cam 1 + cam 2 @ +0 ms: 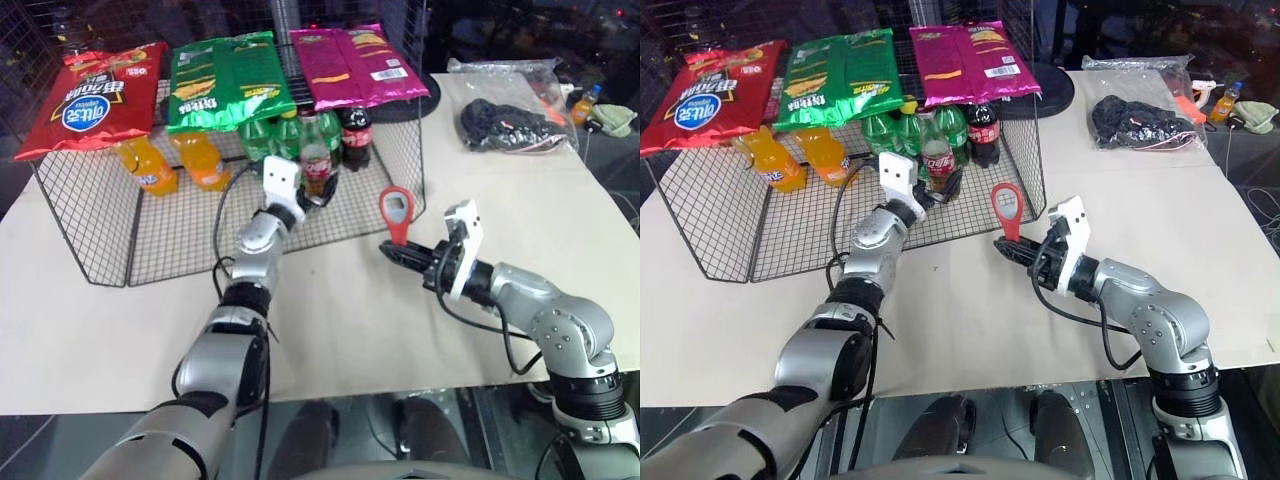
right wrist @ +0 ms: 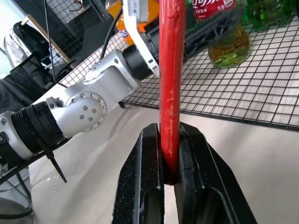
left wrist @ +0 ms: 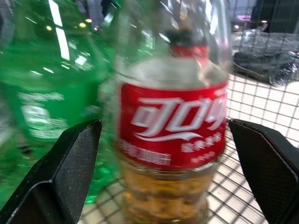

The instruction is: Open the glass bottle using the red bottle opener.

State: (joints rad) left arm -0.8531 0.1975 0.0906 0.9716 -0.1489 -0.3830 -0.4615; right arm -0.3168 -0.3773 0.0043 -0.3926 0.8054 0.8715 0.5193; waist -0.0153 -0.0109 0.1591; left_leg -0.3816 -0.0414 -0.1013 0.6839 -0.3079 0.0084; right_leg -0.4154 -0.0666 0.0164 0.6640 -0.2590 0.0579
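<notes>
Glass bottle [image 3: 173,140] upright on wire rack [image 1: 90,215], beside green bottles [image 1: 262,135], cap on. Left gripper [image 3: 168,154] fingers spread, flanking bottle, not yet closed. Right gripper [image 2: 171,154] clamped on red bottle opener [image 1: 396,213] handle, head up, well apart. Remaining: grasp bottle, engage opener, pry cap.

left gripper [image 3: 163,154] spread wide; right gripper [image 2: 171,154] clamped.

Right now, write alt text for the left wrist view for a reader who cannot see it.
The glass bottle, clear with a red label and amber drink below it, stands between the left gripper's two open black fingers, neither finger touching it. A green plastic bottle stands beside it on the wire grid shelf.
</notes>
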